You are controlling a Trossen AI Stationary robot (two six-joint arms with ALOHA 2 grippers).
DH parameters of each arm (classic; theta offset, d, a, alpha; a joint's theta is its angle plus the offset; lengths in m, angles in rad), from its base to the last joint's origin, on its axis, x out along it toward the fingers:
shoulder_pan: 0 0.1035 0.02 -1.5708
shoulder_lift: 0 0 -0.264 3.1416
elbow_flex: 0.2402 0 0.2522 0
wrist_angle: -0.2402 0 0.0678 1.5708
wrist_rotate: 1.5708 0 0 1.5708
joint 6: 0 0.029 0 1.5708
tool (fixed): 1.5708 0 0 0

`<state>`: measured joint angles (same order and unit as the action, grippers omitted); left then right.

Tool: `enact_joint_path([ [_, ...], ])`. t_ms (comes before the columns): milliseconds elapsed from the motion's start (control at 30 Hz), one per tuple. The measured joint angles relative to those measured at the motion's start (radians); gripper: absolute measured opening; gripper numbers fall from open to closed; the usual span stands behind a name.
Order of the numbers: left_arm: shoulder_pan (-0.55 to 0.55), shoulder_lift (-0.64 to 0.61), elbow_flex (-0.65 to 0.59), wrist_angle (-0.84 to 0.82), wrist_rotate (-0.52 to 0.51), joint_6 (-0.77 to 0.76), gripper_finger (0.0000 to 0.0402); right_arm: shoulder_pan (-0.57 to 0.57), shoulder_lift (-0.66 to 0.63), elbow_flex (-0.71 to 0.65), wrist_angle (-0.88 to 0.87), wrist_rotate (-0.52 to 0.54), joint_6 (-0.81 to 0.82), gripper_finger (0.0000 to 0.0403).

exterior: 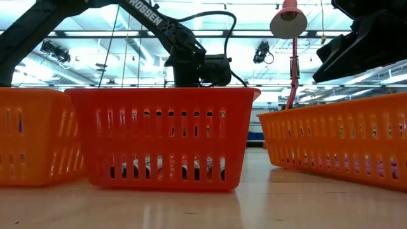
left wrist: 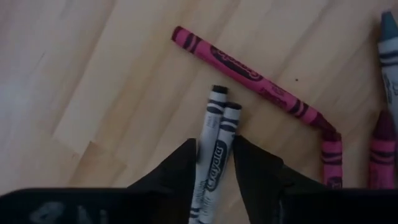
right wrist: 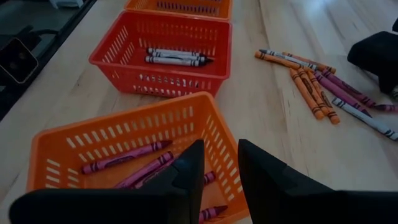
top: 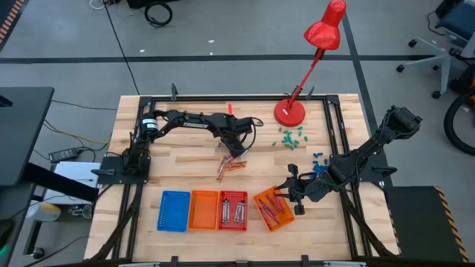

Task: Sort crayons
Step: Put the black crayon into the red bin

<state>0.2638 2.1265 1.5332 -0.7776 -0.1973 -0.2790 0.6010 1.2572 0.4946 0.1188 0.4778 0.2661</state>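
Our left gripper [left wrist: 214, 163] squeezes two thin grey paper-wrapped crayons [left wrist: 214, 140] together, so both go to the red plastic basket [top: 233, 210]. Our right gripper [right wrist: 219, 163] waits, fingers narrow, empty.

Four baskets stand on the table [top: 185, 159]: one blue basket [top: 173, 211], one plain orange basket [top: 203, 210], one red basket [top: 233, 210] and one more orange basket, set askew [top: 273, 210]. The red basket holds at least four grey crayons [right wrist: 174, 57] in the right wrist view (they overlap, so the count is a floor). The askew orange basket shows about five red-pink crayons [right wrist: 121, 158]. Loose on the table lies a pile of roughly nine crayons [right wrist: 323, 87]. Between the left hand's [left wrist: 214, 163] fingers sit two grey crayons [left wrist: 214, 140]. There is one red lamp [top: 315, 52], and two arms.
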Motion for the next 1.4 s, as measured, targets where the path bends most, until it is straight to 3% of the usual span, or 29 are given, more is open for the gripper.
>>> enact_joint_path([
  [267,0.0,-0.002,0.021,-0.031,0.014,0.066,0.0071,0.0,0.0,0.0,-0.005,0.0,0.0,0.0103],
  [533,-0.007,0.002,0.094,-0.105,0.025,0.092,0.0053,0.0,0.0,0.0,-0.005,0.0,0.0,0.0103],
  [767,-0.01,0.002,0.123,-0.152,0.027,0.092,0.0048,0.0,0.0,0.0,-0.005,0.0,0.001,0.0103],
  [1067,0.051,0.002,0.123,-0.204,-0.044,0.087,0.0048,0.0,0.0,0.0,-0.002,0.0,0.001,0.0103],
  [1200,0.087,0.002,0.123,-0.204,-0.026,0.087,0.0073,0.0,0.0,0.0,-0.002,-0.002,0.002,0.0103],
  [1400,0.113,0.001,0.106,-0.197,-0.018,0.099,0.0149,0.0,0.0,0.0,-0.003,-0.004,0.001,0.0103],
])
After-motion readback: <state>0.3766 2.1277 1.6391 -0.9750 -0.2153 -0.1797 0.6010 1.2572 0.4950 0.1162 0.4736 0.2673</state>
